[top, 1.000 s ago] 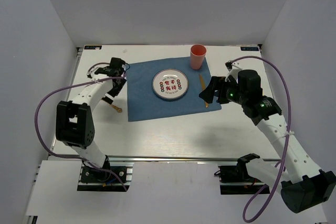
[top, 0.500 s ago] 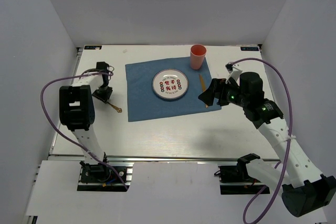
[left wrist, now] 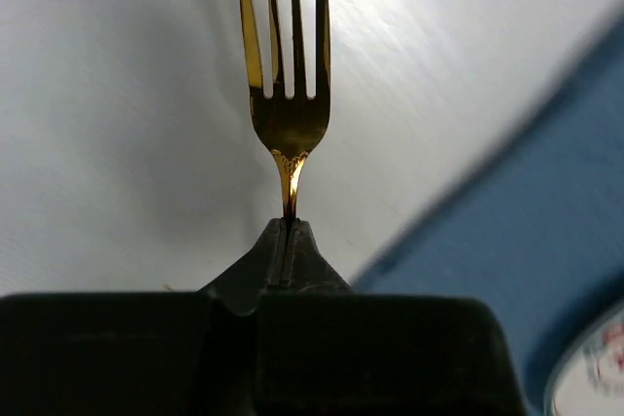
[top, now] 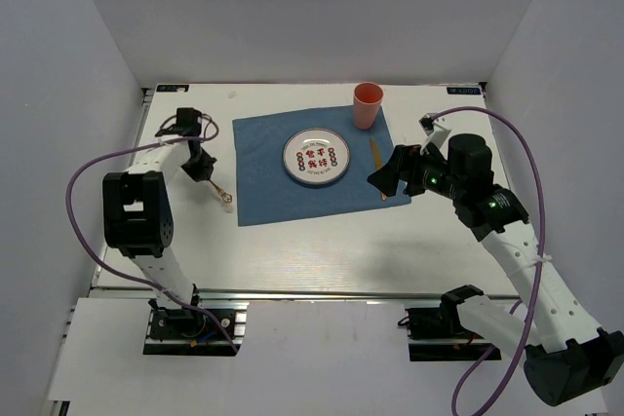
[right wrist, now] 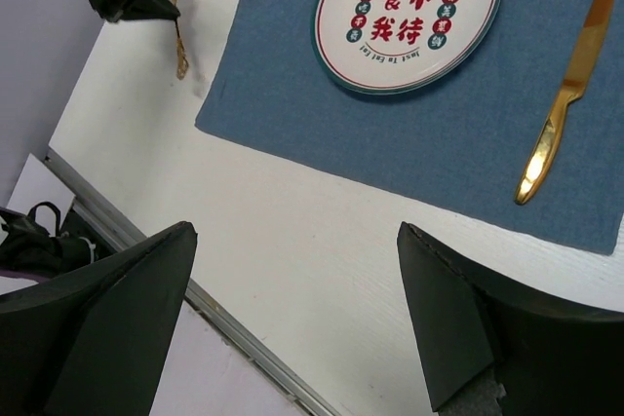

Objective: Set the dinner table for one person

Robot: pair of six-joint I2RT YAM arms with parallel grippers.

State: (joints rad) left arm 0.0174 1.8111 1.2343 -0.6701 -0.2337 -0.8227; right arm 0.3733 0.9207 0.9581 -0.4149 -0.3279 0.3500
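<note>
The left gripper (left wrist: pixel 287 239), which a second ago hung open over the left edge of the square blue cloth (top: pixel 292 194), has come down. Its fingers are now clenched on the neck of the slim gold metal fork (left wrist: pixel 290 119), tines pointing away from the wrist. The fork sits just left of the cloth, almost where it lay before; whether it is lifted clear of the surface cannot be told. The right gripper (top: pixel 387 171) has barely moved: it hangs over the cloth's right edge with its fingers spread wide, holding nothing.

The pink plastic cup (top: pixel 368 104) stands upright, mouth up, on the far right corner of the cloth. The round white plate with a green rim and red characters (top: pixel 317 158) lies in the middle of the cloth. The gold table knife (right wrist: pixel 570 90) lies on the cloth to the plate's right, apart from it.

The large white dinner table (top: pixel 322 250) spreads beneath all of this, its metal rail along the near edge.
</note>
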